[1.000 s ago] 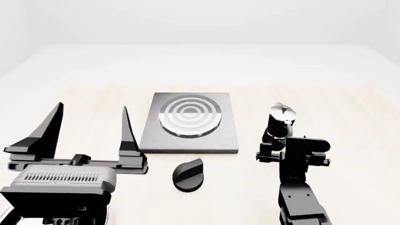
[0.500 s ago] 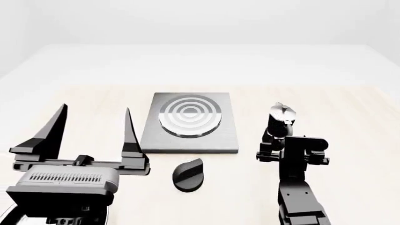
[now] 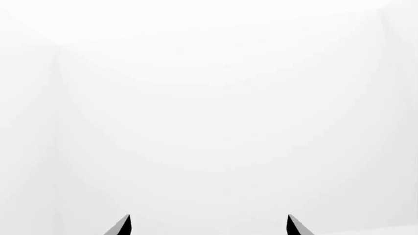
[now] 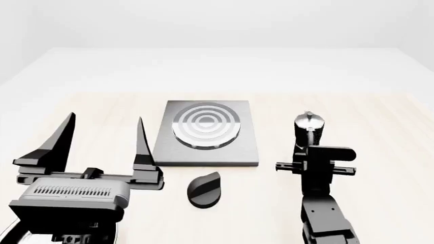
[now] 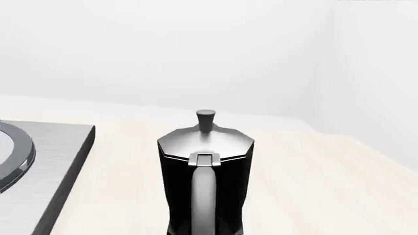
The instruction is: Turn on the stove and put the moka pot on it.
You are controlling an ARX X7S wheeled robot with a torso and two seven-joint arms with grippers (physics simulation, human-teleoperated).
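- Moka pot point(image 4: 308, 133) stands upright on the tabletop point(image 4: 379, 152), at 3 o'clock from the stove point(image 4: 206, 133), apart from it with bare wood between.
- Right gripper point(image 4: 314, 161) is right in front of the pot, handle side. In the right wrist view the handle point(image 5: 203, 196) runs straight down the middle. Fingers are hidden there, and in the head view its body covers the pot's lower half: cannot tell if it is spread or pinching.
- Handling, my read: rigid metal, light if empty, smooth faceted walls, so slippery. Tall and narrow, so it would tip under a high side push. Grab the lower body across two flat facets, or the handle; avoid the lid knob point(image 5: 205, 119).
- Left gripper point(image 4: 103, 147) hangs at 9 o'clock of the stove, fingers spread wide, nothing between them. Left wrist view shows only two tips against blank white.
- Knob point(image 4: 205, 189) lies at 6 o'clock of the stove, just off its near edge, nothing crowding it.
- Stove plate has a raised edge: the pot needs a lift, not a slide. The burner rings point(image 4: 207, 122) are wider than the pot.
- Path from 3 o'clock onto the stove looks unobstructed. Tabletop far edge at 12 o'clock is close.
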